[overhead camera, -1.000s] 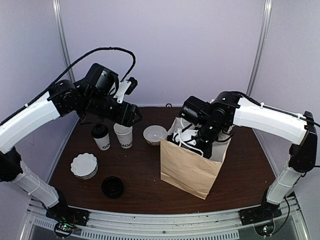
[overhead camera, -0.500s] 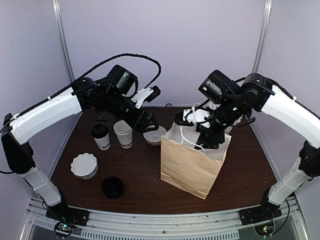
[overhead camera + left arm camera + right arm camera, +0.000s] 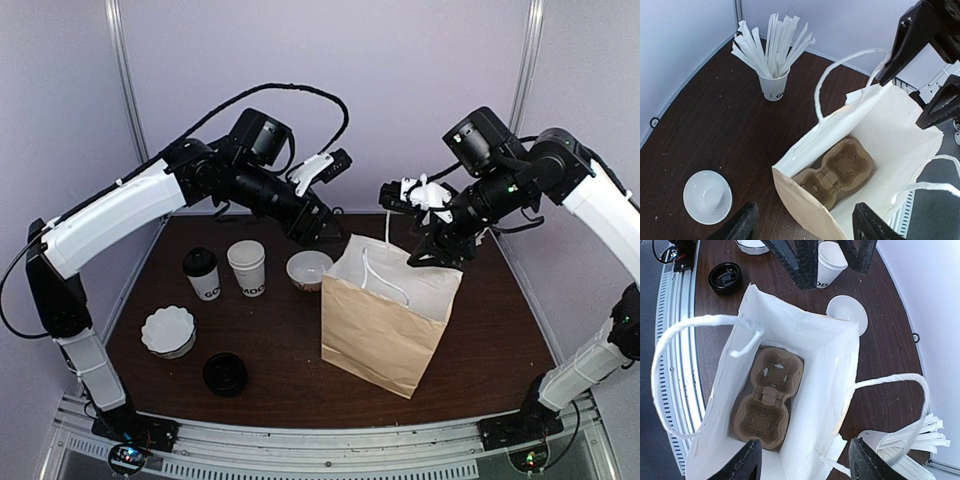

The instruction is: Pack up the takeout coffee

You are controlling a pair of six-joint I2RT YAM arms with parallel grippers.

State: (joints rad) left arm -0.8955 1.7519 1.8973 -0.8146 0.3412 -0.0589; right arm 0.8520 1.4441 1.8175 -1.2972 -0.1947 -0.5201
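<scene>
**Lidded coffee on the bench, bag standing open**

The takeout coffee (image 3: 201, 273) stands upright toward the far-left corner of the bench (image 3: 270, 350), black lid on. Only the letters "GO" of its side print can be read. Just beside it, toward the middle, is a lidless white cup (image 3: 246, 268) whose black print reads "MOC". A white bowl-shaped piece (image 3: 308, 268) sits between that cup and the brown paper bag (image 3: 385, 320).

The bag stands right of centre with its mouth open and its 2 white cord handles raised. A brown moulded 2-cup carrier (image 3: 767, 397) lies flat on its bottom.

The left end effector (image 3: 805, 226) hangs over the far side of the bench beside the bag's mouth, fingers spread and nothing between them. The right end effector (image 3: 805, 460) hangs above the bag's far edge, partly open and gripping nothing — in the left wrist view 1 handle loop rises in front of its black fingers, and contact cannot be judged.

A cup of white wrapped sticks (image 3: 774, 85) stands near the far edge; its dark print is too small to read. A loose black lid (image 3: 225, 373) lies near the near-left corner, with a white fluted stack (image 3: 168, 332) by the left edge.
</scene>
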